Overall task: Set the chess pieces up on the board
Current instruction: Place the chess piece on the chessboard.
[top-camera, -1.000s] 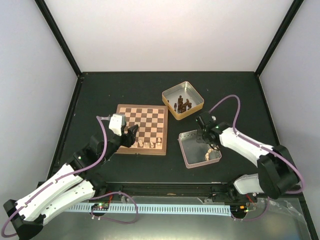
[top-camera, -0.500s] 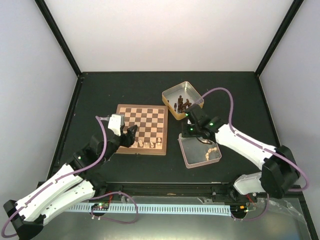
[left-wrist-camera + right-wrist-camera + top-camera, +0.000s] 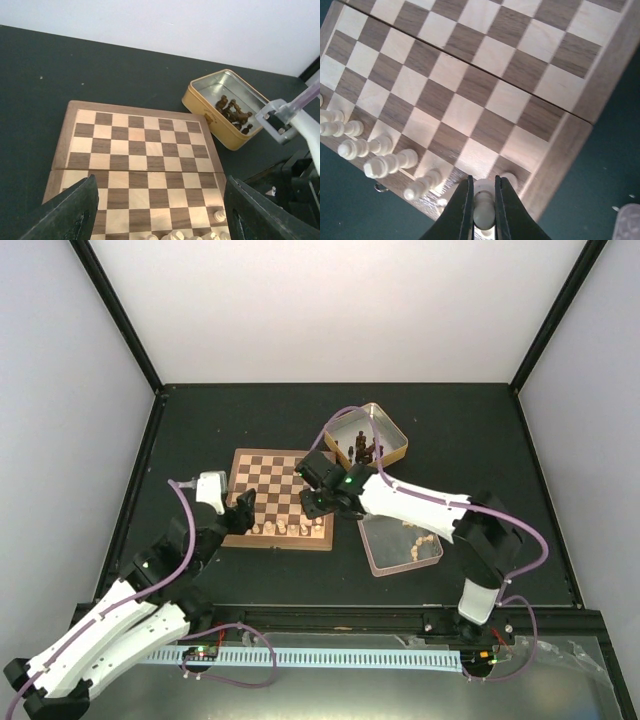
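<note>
Cream chess piece [image 3: 482, 214] pinched in right fingers [image 3: 463, 210] above board [image 3: 470, 75] edge; left fingers [image 3: 67, 212] spread wide.

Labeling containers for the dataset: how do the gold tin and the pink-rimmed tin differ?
Contents: the gold tin holds dark brown chess pieces; the pink-rimmed tin holds pale chess pieces. Position: the gold tin lies off the far right corner of the chessboard; the pink-rimmed tin sits nearer, right of the chessboard. Both are square, metal and lidless.
</note>
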